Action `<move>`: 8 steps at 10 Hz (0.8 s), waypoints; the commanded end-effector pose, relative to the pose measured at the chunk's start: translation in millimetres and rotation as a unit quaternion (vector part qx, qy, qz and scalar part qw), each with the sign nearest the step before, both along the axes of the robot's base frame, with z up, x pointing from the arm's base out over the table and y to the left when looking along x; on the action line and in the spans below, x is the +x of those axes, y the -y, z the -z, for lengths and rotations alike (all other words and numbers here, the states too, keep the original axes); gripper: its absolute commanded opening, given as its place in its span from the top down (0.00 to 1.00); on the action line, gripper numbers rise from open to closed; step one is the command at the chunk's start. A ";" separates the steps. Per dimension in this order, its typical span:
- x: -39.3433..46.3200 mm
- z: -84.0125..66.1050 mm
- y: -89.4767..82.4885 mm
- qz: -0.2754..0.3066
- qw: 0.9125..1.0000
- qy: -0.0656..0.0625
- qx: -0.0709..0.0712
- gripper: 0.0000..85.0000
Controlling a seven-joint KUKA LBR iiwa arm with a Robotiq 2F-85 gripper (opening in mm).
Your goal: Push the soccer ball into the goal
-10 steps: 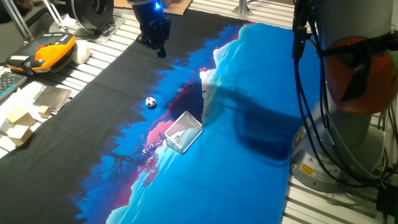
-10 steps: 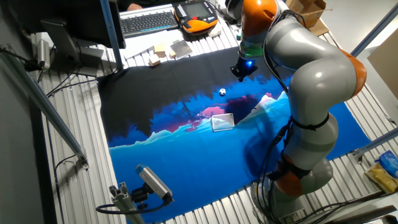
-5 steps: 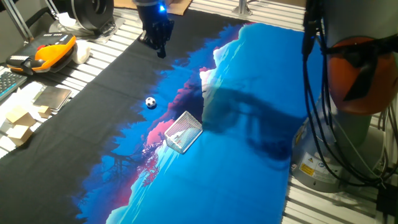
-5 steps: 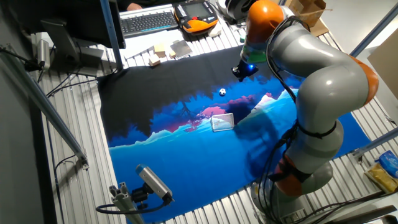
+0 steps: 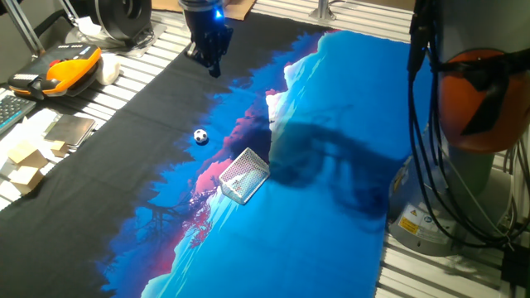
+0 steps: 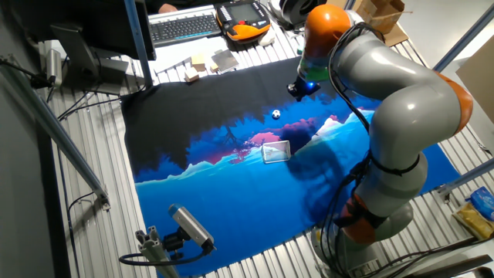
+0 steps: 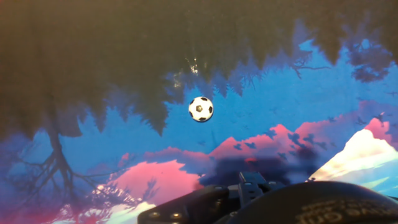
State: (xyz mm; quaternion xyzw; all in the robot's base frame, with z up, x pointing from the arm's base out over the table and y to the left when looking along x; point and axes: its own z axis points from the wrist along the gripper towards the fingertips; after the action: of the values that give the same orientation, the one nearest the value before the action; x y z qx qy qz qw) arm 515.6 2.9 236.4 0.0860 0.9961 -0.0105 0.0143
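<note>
The soccer ball (image 5: 201,136) is a tiny white ball with black patches, lying on the blue part of the printed mat. It also shows in the other fixed view (image 6: 276,114) and in the hand view (image 7: 201,109). The goal (image 5: 243,175) is a small white wire-mesh box on the blue part of the mat, close beside the ball; it also shows in the other fixed view (image 6: 276,151) and is out of the hand view. My gripper (image 5: 215,69) hangs above the mat's far edge, well apart from the ball, fingers together and empty. It also shows in the other fixed view (image 6: 297,93).
The printed mat (image 5: 331,124) covers the table. An orange-and-black pendant (image 5: 70,66), cardboard pieces (image 5: 25,165) and a keyboard (image 6: 185,27) lie beyond the mat's edge. The arm's grey base (image 5: 464,190) with cables stands at the right.
The gripper has turned slightly in place and the arm's upper links have swung a little. The ball and the goal have not moved.
</note>
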 end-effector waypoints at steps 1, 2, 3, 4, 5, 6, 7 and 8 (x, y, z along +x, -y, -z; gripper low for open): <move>0.0 0.0 -0.1 0.000 1.000 0.002 0.001 1.00; 0.0 0.0 -0.1 0.000 1.000 0.002 0.005 1.00; 0.0 0.0 -0.1 0.000 1.000 0.009 -0.001 1.00; 0.0 0.0 -0.1 0.002 1.000 0.015 -0.004 1.00; 0.0 0.0 -0.1 0.002 1.000 0.020 -0.005 1.00; 0.0 0.0 -0.1 0.001 1.000 0.023 -0.004 1.00; 0.0 0.0 -0.1 0.000 1.000 0.025 -0.006 1.00; 0.0 0.0 -0.1 -0.001 1.000 0.025 -0.010 1.00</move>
State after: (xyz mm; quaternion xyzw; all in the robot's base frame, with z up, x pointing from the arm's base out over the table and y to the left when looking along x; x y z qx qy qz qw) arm 515.6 2.9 236.3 0.0854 0.9954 -0.0201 0.0395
